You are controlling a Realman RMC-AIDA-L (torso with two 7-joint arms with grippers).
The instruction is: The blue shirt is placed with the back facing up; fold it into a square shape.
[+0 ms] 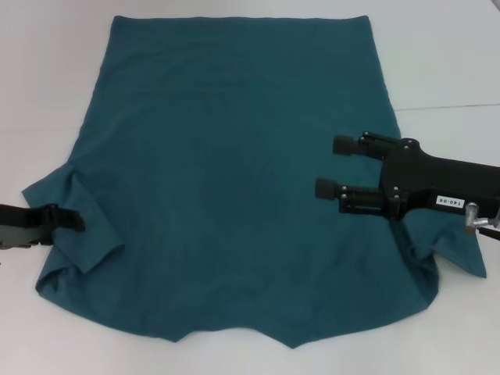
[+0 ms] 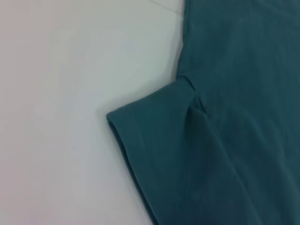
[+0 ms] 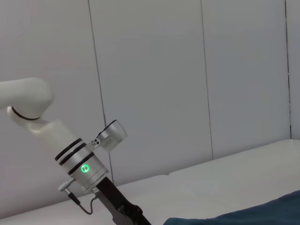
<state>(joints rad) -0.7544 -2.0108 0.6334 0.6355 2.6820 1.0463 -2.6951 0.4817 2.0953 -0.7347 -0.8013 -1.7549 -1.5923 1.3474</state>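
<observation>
Blue shirt [image 1: 234, 187] lies flat on the white table [image 1: 47, 78], plain side up, hem at the far edge, collar notch at the near edge, right sleeve sticking out low, left sleeve folded in over the body. No other fold made yet, by my read.

Right gripper [image 1: 334, 166] hovers over the shirt's right part, its two fingers spread wide and parallel, nothing between them. Left gripper [image 1: 74, 222] sits at the left sleeve [image 1: 66, 226], tip touching or just over the cloth; cannot tell whether its fingers are apart or closed, or whether it has hold of the sleeve (left wrist view shows only the sleeve [image 2: 154, 140] and bare table).

Step in hand looks like the side fold. To do it well: pinch the sleeve edge and shoulder, only the layers that should move, lift low, carry toward the centre line, lay down without dragging the body. Match both sides so the edges run parallel, or the square ends up skewed. Soft cotton likely bunches, so smooth it after release.

Count: one table, one shirt, two sleeves, two grippers (left arm [image 3: 70, 150] also shows in the right wrist view).
</observation>
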